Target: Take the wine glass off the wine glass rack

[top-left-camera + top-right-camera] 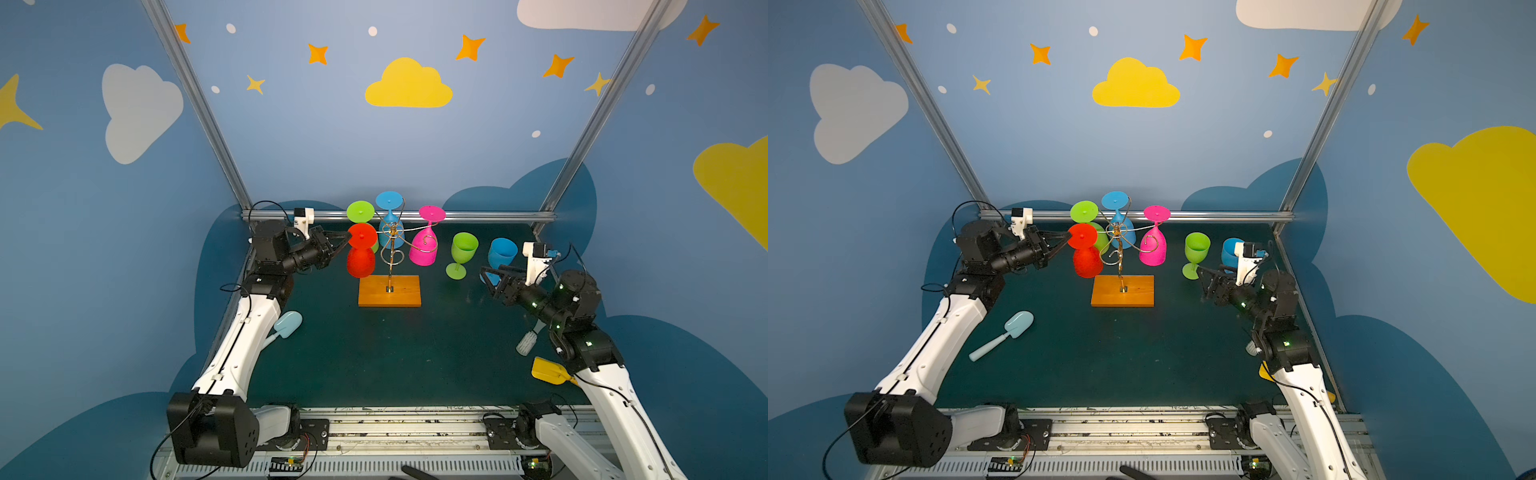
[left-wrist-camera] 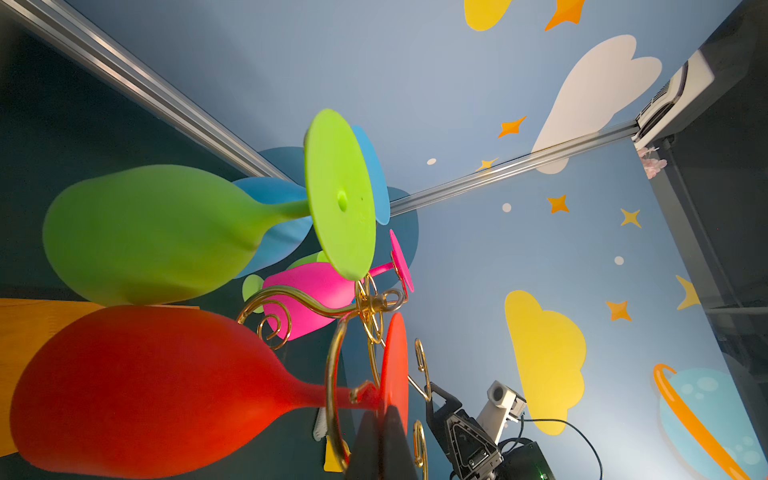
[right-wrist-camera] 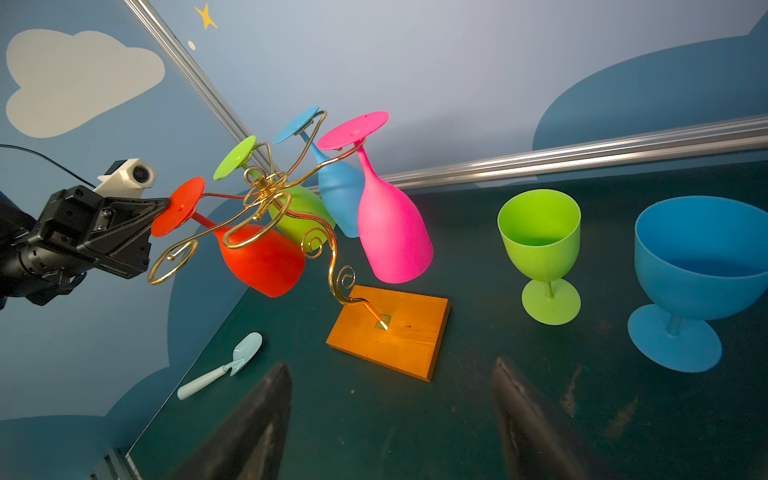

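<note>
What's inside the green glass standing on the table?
Nothing visible: the standing green glass looks empty in the right wrist view, though its near wall hides the very bottom.

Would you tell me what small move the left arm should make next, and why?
Probably slide the red wine glass outward along its wire arm, away from the post of the wine glass rack. The left pincer is shut on the glass's foot, and the stem seems hooked in the wire.

gold rack, orange-brown base; red glass, lime glass, blue glass, pink glass; dark green table; blue wall with yellow stars and clouds.
</note>
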Available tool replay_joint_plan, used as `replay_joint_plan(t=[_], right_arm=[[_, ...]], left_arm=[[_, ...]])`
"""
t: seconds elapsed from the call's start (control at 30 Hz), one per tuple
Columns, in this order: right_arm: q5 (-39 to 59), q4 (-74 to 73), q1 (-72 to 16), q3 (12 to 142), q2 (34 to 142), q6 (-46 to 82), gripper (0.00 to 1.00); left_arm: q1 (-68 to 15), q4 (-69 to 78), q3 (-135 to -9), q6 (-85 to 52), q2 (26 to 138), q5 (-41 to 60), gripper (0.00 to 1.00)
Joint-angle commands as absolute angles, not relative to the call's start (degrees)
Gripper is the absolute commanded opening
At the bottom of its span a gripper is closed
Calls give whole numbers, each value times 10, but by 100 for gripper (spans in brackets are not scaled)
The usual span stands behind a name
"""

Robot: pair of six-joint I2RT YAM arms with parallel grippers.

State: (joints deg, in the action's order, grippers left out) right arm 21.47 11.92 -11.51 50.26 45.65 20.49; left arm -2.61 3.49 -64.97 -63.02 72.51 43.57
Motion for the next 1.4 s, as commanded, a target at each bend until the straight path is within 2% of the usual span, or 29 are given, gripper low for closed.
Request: replay_joint_plan(t=[0.0, 0.7, 1.37], right_arm=[[205, 124, -117, 497, 446, 196, 76], [204, 130, -116, 496, 440, 194, 76], [202, 135, -116, 497, 433, 193, 76]], left_arm=[[-26, 58, -672, -623, 726, 426, 3], [6, 42, -642, -625, 669, 388, 3], [-13, 77, -666, -637, 714, 380, 3]])
